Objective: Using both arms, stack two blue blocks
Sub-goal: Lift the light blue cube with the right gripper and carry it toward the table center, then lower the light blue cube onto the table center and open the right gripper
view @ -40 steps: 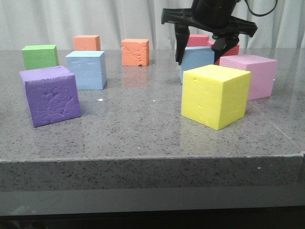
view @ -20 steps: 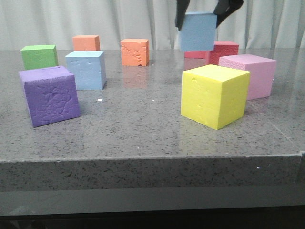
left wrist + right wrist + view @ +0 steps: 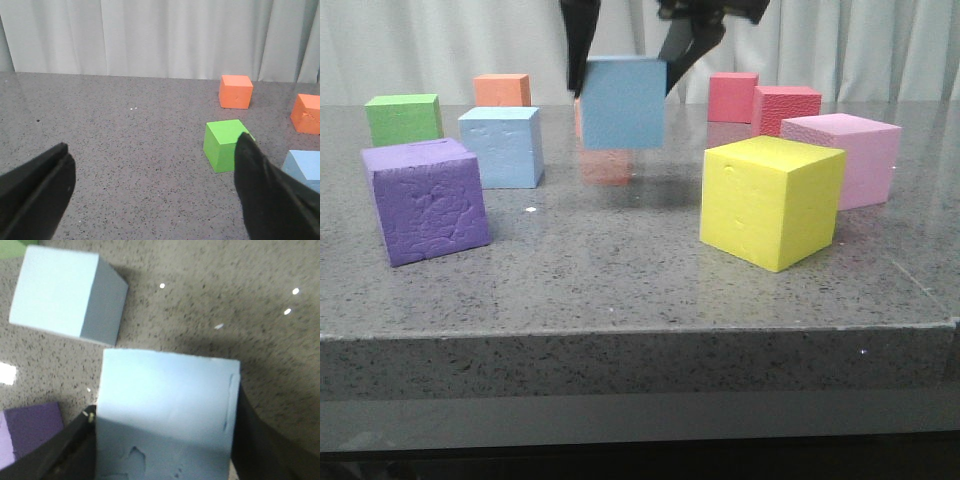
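Here the right tool (image 3: 625, 55) grips one blue block (image 3: 623, 103) between its prongs, airborne.

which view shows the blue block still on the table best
The front view: the resting blue block shows whole, standing between the green cube and the lifted blue block. The right wrist view shows it from above; the left wrist view catches only a corner.
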Tool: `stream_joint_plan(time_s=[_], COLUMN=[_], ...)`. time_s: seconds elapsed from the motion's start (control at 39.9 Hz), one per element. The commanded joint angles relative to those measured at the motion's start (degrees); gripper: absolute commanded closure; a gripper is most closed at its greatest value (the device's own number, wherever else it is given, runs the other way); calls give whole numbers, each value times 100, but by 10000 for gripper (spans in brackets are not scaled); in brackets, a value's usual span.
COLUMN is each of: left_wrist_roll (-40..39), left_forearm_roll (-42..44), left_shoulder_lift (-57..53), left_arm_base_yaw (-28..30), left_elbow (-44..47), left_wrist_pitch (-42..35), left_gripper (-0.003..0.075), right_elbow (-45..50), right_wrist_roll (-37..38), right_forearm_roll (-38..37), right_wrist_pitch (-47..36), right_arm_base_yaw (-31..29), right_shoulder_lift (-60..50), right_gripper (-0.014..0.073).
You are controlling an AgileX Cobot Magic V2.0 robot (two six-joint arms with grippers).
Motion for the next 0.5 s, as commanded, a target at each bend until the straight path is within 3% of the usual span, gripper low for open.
stream_joint_plan(time_s=[0.0,0.48], left_wrist_roll=[-6,-6], left_forearm_roll=[-20,-20], left_shoulder_lift=[36,36], left_arm_base_yaw=[15,15], left_elbow=[-215,-215], left_wrist_pitch=[-458,-458], left_gripper=[103,103], right_elbow=[105,744], right_wrist_roll=[184,337], right_forearm_roll=[-32,-32], right_wrist_pitch=[-522,-964], right_arm_base_yaw=[50,77], right_shoulder_lift=[-316,-309], right_gripper=[190,188])
